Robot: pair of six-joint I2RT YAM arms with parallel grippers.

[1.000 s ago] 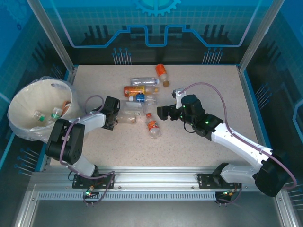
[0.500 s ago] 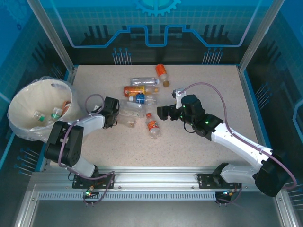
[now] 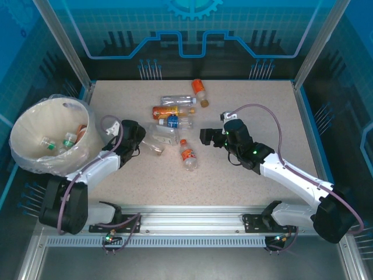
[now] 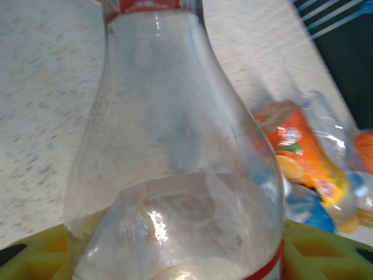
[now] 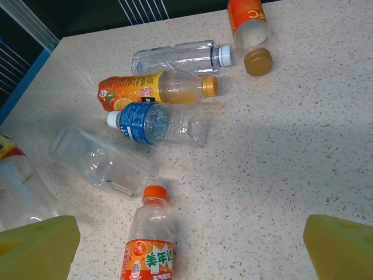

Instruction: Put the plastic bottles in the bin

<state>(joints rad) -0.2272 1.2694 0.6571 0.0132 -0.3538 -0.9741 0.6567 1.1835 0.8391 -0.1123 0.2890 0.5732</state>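
Note:
My left gripper (image 3: 139, 143) (image 4: 180, 256) is shut on a clear plastic bottle (image 4: 175, 146) (image 3: 153, 147) with a red neck band, its yellow pads (image 4: 35, 256) on either side of the body. The bin (image 3: 26, 125), a cream bucket with a clear liner, stands just left of it and holds several bottles. My right gripper (image 3: 205, 137) (image 5: 189, 239) hangs open over the table, beside an orange-labelled bottle (image 5: 150, 245) (image 3: 187, 156). Beyond lie a clear flat bottle (image 5: 99, 162), a blue-labelled one (image 5: 157, 123), an orange juice one (image 5: 154, 88) and a clear white-capped one (image 5: 180, 56).
Another orange bottle (image 5: 247, 20) (image 3: 199, 88) lies at the back with its tan cap (image 5: 258, 62) still on. Metal frame posts and blue side rails border the speckled table (image 3: 250, 105). The table's right half is bare.
My left gripper has shut on the clear bottle and lifted it, the arm swinging outward. My right gripper has edged slightly back and to the right.

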